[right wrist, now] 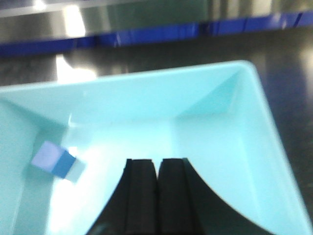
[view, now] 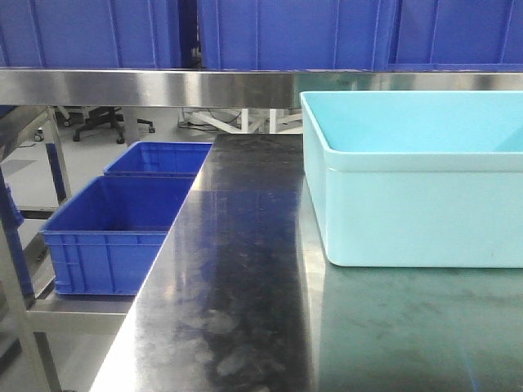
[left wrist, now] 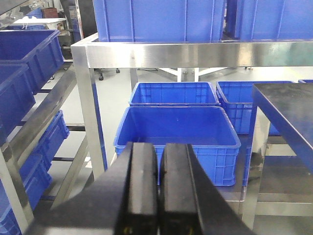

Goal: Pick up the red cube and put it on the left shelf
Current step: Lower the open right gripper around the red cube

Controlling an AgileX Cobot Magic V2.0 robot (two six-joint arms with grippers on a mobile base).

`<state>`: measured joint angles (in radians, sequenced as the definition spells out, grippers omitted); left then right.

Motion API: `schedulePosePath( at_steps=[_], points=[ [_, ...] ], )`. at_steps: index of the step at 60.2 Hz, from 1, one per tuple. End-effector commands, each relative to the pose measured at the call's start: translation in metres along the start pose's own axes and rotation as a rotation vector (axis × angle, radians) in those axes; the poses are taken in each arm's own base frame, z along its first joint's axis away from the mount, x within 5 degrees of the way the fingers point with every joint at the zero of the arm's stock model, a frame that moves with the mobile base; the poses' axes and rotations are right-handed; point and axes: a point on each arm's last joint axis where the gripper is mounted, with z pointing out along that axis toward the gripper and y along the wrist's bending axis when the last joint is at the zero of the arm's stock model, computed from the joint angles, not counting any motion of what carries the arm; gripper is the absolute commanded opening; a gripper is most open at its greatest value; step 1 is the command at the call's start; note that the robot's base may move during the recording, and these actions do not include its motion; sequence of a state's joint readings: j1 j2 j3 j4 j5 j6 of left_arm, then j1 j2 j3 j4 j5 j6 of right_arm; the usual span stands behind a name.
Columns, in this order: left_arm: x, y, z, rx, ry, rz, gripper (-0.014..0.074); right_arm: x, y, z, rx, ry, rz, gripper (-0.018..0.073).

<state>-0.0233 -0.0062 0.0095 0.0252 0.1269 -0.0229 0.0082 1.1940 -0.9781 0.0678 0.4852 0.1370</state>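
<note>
The red cube shows in no view; in the turquoise tub (right wrist: 146, 98), near its left wall, lies only a blue cube (right wrist: 54, 161). Both the right gripper (right wrist: 156, 165), above the tub, and the left gripper (left wrist: 160, 152), facing the left shelf (left wrist: 195, 54), are pressed closed on nothing. The risk, I think: the blue cube gets taken by mistake.

I see the shelf (view: 163, 88) as a brushed steel rack; its flat front rail runs level, with dark blue ribbed crates (view: 90, 33) standing on it.

Tabletop (view: 237, 269) glossy steel, smudged. Turquoise tub (view: 409, 212) smooth plastic. Blue crates (view: 106, 245) ribbed plastic. Shelf rail (view: 163, 88) brushed steel. My left pads (left wrist: 144, 191) matt black.
</note>
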Motion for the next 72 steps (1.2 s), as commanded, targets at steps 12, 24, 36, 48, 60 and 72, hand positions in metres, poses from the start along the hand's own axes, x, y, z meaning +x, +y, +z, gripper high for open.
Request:
schedulePosePath(
  at_steps=[12,24,36,48,60,72],
  points=[
    [-0.001,0.0,0.0,0.003,-0.079,-0.003,0.0102,-0.002,0.025,0.044,-0.048,0.121,-0.043,0.0071],
    [-0.001,0.0,0.0,0.003,-0.079,-0.003,0.0102,0.008,0.035,0.066,-0.065,0.167,-0.066,0.044],
    [-0.001,0.0,0.0,0.003,-0.079,-0.003,0.0102,0.012,0.035,0.078,-0.06,0.181,-0.065,0.0624],
    [-0.001,0.0,0.0,0.003,-0.079,-0.003,0.0102,0.012,0.035,0.082,-0.061,0.173,-0.065,0.0624],
    [-0.001,0.0,0.0,0.003,-0.079,-0.003,0.0102,0.016,0.034,0.091,-0.055,0.192,-0.064,0.0624],
    [-0.001,0.0,0.0,0.003,-0.079,-0.003,0.0102,0.021,0.032,0.101,-0.045,0.221,-0.065,0.0624]
  ],
)
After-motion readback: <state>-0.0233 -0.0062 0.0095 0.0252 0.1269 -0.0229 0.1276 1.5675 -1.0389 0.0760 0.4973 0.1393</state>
